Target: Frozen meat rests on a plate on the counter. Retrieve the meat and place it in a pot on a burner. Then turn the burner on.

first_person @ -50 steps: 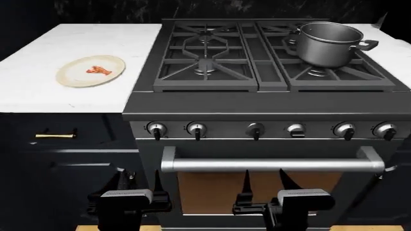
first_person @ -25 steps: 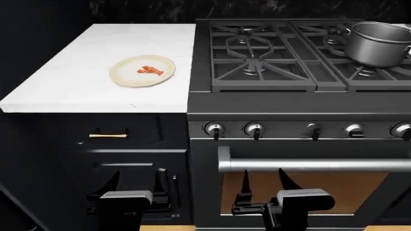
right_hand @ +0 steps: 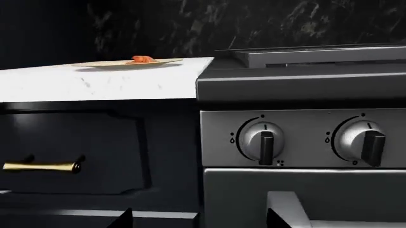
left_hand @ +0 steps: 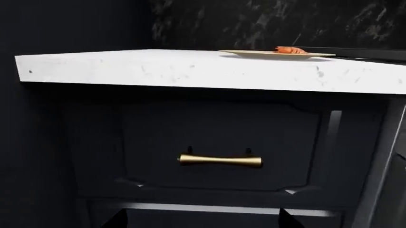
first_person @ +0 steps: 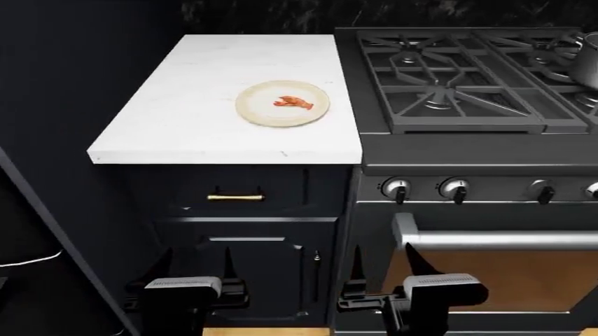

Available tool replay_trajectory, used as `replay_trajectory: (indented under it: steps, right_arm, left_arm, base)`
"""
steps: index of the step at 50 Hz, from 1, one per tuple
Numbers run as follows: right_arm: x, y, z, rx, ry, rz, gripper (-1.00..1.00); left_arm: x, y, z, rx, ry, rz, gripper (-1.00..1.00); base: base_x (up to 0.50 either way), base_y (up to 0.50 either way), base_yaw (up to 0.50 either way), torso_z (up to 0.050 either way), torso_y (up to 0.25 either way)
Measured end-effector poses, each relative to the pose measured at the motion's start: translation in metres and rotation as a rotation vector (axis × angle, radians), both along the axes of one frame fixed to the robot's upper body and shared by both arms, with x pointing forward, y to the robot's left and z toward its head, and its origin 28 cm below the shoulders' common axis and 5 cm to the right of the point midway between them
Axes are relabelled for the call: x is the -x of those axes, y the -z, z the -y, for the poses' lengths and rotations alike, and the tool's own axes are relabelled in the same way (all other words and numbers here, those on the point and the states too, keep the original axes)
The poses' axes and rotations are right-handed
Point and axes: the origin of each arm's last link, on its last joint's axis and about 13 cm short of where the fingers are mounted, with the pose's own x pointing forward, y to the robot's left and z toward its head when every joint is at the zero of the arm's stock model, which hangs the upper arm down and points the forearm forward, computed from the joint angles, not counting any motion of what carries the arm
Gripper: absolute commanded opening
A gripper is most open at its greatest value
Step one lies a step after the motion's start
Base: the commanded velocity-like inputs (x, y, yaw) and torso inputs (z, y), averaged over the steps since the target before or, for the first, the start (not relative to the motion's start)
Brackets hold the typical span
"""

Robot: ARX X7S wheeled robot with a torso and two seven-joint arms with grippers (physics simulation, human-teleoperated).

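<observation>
Both of my arms hang low in front of the cabinets, well below the counter (first_person: 187, 112). My left gripper (first_person: 196, 269) points up at the dark drawer with its brass handle (first_person: 234, 197), fingers spread with nothing between them. My right gripper (first_person: 383, 269) sits level with it before the oven door (first_person: 486, 273), fingers likewise spread and empty, facing the stove knobs (right_hand: 263, 140).

Up on the white counter the plate (first_person: 282, 103) lies near the stove's edge, and the frozen meat (first_person: 293, 103) rests on its middle. From my wrist cameras the lobster is only an orange sliver over the plate's rim, so I cannot tell which way it faces from there. At the far right edge of the head view, a sliver of the pot (first_person: 589, 59) stands on a front burner (first_person: 579, 77), well apart from both grippers.
</observation>
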Motion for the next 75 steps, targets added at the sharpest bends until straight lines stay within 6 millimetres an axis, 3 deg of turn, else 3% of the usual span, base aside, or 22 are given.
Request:
replay_trajectory:
  steps: [15,24,35,48,59,66,75]
  right_arm:
    - [-0.001,0.000,0.000,-0.007,0.009,-0.003,1.00]
    - [-0.007,-0.012,0.005,-0.001,0.050,0.008,1.00]
    - [-0.030,-0.067,0.015,0.017,0.055,0.021,1.00]
    - [-0.046,-0.145,0.019,0.055,0.008,0.056,1.00]
    - [-0.056,-0.201,0.023,0.037,-0.055,-0.010,1.00]
    - [-0.054,-0.223,0.024,0.029,-0.098,-0.039,1.00]
    - [-0.048,-0.237,0.025,0.009,-0.149,-0.050,1.00]
  left_arm:
    - [-0.001,-0.001,-0.001,0.021,-0.003,-0.002,1.00]
    - [-0.011,-0.015,-0.002,0.037,-0.060,0.028,1.00]
    - [-0.035,-0.072,-0.009,0.111,-0.077,0.090,1.00]
    - [-0.049,-0.140,-0.013,0.075,0.069,0.116,1.00]
    - [-0.061,-0.182,-0.015,0.042,0.142,0.085,1.00]
    - [-0.068,-0.204,-0.018,0.055,0.162,0.079,1.00]
    - [-0.071,-0.218,-0.021,0.077,0.163,0.079,1.00]
  base:
    - [0.00,0.00,0.00,0.017,0.000]
    - [0.00,0.00,0.00,0.050,0.000]
    - [0.00,0.00,0.00,0.050,0.000]
    - [0.00,0.00,0.00,0.050,0.000]
    - [0.00,0.00,0.00,0.038,0.000]
    - [0.00,0.00,0.00,0.000,0.000]
    - [0.47,0.00,0.00,0.000,0.000]
